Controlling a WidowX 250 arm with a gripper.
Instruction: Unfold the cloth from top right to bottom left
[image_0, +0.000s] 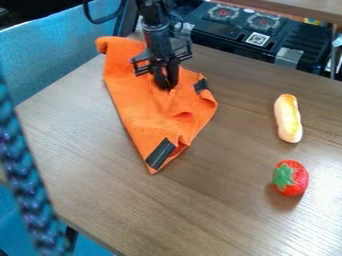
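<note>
Orange cloth (137, 107) lay on the wooden table (220, 210) at 11 o'clock of the view's centre, its narrow tip pointing to 6. Gripper (167, 84) was at the cloth's upper part; could not tell whether it was open or clamped on fabric. Toy bread (288, 119) lay at 3 o'clock, strawberry (297, 179) at 4.

From here I can read no words or numbers. At one o'clock in my camera view, a white label (257, 39) with a square black code sits on the black unit (220, 39); its pattern is too small for me to decode. At its four o'clock, I find no readable print on the grey patch (289, 56).
</note>
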